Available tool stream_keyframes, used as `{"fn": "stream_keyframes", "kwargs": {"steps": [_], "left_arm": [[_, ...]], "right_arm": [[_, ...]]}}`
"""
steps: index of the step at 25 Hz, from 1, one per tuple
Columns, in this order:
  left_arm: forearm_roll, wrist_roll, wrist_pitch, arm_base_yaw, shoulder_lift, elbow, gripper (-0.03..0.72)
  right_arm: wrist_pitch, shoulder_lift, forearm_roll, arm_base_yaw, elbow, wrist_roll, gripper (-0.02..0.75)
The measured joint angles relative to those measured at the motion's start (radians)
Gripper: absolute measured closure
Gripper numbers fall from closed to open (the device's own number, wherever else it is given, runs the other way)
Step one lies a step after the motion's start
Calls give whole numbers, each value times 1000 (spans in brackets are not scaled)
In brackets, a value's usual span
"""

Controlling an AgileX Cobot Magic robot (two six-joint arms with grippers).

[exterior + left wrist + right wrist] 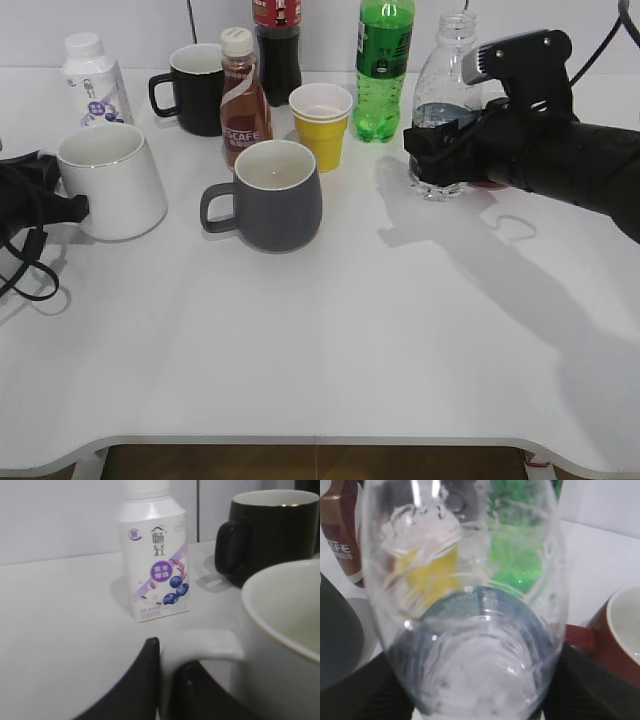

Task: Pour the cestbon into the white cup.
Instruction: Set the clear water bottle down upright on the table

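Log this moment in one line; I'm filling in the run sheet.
right hand: shut on uncapped clear plastic water bottle, upright just above table | left hand: at large white ceramic mug handle | pour: done

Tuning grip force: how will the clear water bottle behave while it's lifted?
The Cestbon bottle is uncapped and partly full, so tilting likely spills. Its thin clear plastic probably flexes under the right gripper. It looks fairly light.

Cestbon [470, 630]: clear, ribbed — fills the near view, uncapped.
Red mug [615, 635]: right, just beside.
Brown bottle [342, 535]: far left — on the table [600, 560].
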Motion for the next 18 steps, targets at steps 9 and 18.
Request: {"fn": "stream_keyframes", "kwargs": {"steps": [9,18], "left_arm": [[27,-6,-18,0,1,57,520],[23,-11,-46,0,-60,174,461]], "right_arm": [[-1,0,-2,0,0,1,268],[-14,48,-2,0,0,1,268]]}}
